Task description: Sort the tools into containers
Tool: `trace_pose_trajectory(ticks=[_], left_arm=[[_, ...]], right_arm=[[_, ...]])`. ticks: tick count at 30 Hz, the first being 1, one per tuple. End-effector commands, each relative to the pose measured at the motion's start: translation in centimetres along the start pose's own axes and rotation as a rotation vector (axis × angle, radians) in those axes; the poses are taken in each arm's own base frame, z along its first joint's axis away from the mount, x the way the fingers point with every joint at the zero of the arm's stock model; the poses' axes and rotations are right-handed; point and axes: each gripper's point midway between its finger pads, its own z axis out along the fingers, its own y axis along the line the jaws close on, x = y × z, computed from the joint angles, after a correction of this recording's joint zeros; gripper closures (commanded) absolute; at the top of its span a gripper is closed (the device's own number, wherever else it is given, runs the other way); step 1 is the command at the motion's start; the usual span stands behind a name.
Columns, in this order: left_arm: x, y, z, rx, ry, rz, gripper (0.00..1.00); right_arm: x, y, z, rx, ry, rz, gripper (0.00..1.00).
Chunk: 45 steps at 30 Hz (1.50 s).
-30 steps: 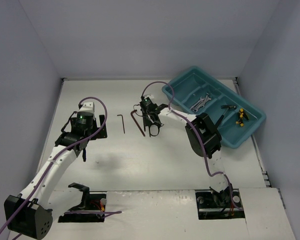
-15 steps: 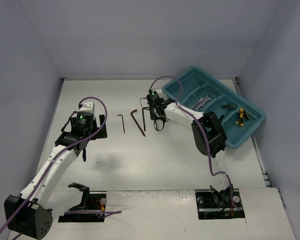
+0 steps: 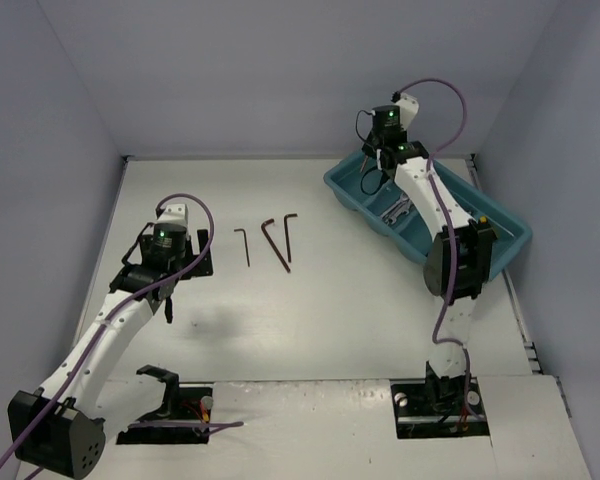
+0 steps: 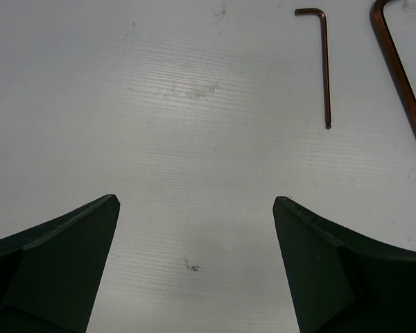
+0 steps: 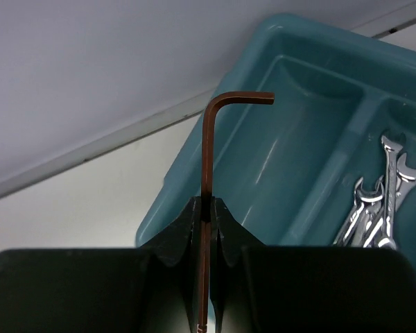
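My right gripper is shut on a dark L-shaped hex key, held upright with its bent end on top, above the far-left corner of the teal tray. In the right wrist view the jaws pinch the key's shaft over the tray's empty left compartment. Silver wrenches lie in the adjoining compartment. Three hex keys lie on the table. My left gripper is open and empty above bare table, left of the keys.
A yellow-and-black tool lies in the tray's right part, partly hidden by the right arm. A wall stands close behind the tray. A larger hex key shows at the right edge of the left wrist view.
My right gripper has risen from the table by the hex keys with one key in it and swung right and back to the tray's far-left corner. The left arm has not moved.
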Motion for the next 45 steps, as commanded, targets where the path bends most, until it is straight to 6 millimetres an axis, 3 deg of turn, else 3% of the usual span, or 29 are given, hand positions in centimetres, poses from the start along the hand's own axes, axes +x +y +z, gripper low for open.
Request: trace_pose_trajectory(ticks=[1, 6, 10, 16, 20, 22, 25, 30, 38, 45], left_arm=[[-2.3, 0.4, -0.8, -0.012, -0.078, -0.01, 0.1], [-2.1, 0.3, -0.6, -0.009, -0.068, -0.005, 0.1], [-2.1, 0.4, -0.8, -0.01, -0.071, -0.006, 0.1], [-2.2, 0.5, -0.7, -0.015, -0.072, -0.005, 0.09], [-2.2, 0.5, -0.7, -0.018, -0.07, -0.006, 0.1], [-2.2, 0.6, -0.7, -0.023, -0.071, -0.007, 0.1], [-2.1, 0.8, -0.7, -0.037, -0.066, -0.009, 0.09], [-2.1, 1.4, -0.7, -0.078, -0.058, -0.015, 0.09], [-2.1, 1.4, -0.9, -0.068, -0.071, -0.029, 0.09], [-1.8, 1.1, -0.6, -0.057, -0.054, -0.023, 0.09]], right_arm=[[1.6, -0.8, 4.7, 0.013, 0.039, 0.096, 1.0], [3.0, -1.3, 7.4, 0.02, 0.063, 0.126, 0.99], [3.6, -1.0, 7.8, 0.006, 0.081, 0.102, 0.82], [1.3, 0.3, 4.8, -0.047, 0.049, 0.015, 0.61], [0.6, 3.3, 0.2, -0.14, 0.038, -0.088, 0.6], [2.2, 5.6, -2.0, -0.202, 0.063, -0.148, 0.59], [7.7, 8.6, -5.0, -0.29, 0.16, -0.251, 0.6], [16.0, 10.3, -7.6, -0.296, 0.267, -0.372, 0.6], [24.9, 11.7, -6.7, -0.286, 0.38, -0.467, 0.61], [29.2, 12.0, -5.3, -0.266, 0.423, -0.52, 0.64]])
